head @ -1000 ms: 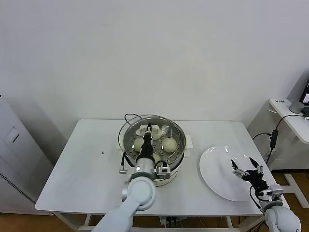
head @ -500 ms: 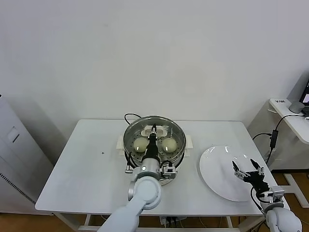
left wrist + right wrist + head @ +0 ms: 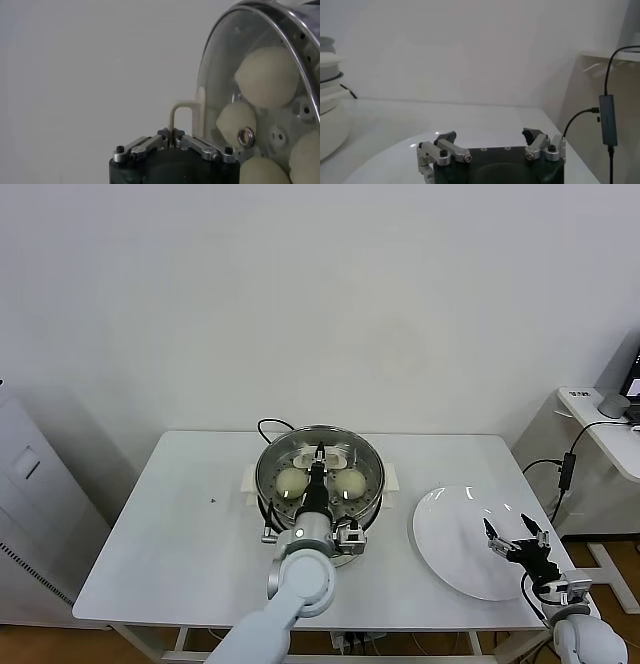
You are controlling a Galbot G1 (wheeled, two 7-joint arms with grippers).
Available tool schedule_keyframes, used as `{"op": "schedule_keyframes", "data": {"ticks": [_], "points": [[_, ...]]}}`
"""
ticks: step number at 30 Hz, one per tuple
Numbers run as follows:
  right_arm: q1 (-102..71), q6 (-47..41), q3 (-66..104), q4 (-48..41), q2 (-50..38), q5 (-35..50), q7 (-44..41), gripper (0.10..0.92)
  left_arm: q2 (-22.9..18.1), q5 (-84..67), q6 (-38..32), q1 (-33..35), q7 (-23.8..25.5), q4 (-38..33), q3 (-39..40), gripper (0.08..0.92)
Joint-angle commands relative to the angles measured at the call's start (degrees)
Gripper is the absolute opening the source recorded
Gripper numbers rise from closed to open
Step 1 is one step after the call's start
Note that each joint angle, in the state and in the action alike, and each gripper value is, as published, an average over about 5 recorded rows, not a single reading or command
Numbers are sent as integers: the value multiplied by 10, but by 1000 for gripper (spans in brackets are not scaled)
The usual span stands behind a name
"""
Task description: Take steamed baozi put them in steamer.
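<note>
Since a second ago the left claw [image 3: 320, 452], clamped on the glass lid's handle [image 3: 181, 117], has centred the lid [image 3: 318, 464] over the steamer [image 3: 366, 506]; baozi [image 3: 349, 482] inside. Right claw [image 3: 518, 541] idles wide open over the plate [image 3: 450, 534].

The steamer [image 3: 318, 484] is a round, shiny steel pot standing upright on a white base at the middle of the worktop [image 3: 170, 524], a black cord curling out behind it; a round glass lid [image 3: 250, 75] with a white handle [image 3: 182, 115] covers its mouth; the steamed baozi [image 3: 267, 75] are smooth, cream-white buns lying inside the pot under the glass; two show side by side from the head view, four can be made out through the lid in the left wrist view, set close together.
</note>
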Motion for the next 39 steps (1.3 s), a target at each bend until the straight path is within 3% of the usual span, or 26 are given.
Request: {"op": "schedule_keyframes", "data": {"ticks": [1,14,20,24,31,36,39], "points": [[0,0,1,-1,1,0,0,823,-2,-16,4,3,-4,3,-4,102],[-2,2,4,0,3,-1,-2,823,8,-51,11,19,-33,-2,-7,108],[-1,1,4,2,3,0,-2,823,38,-162,-20,52,-38,-95,-21,245],[1,1,4,1,2,1,-4,823,71,-305,-68,80,-29,-191,-44,357],[10,-5,-5,5,-3,11,-10,823,144,-729,-216,103,19,-288,-123,565],[14,-19,-18,10,2,25,-4,823,158,-1034,-235,106,-21,-337,-227,704],[15,-24,-31,19,0,26,9,823,147,-1170,-215,118,-73,-335,-319,780]]}}
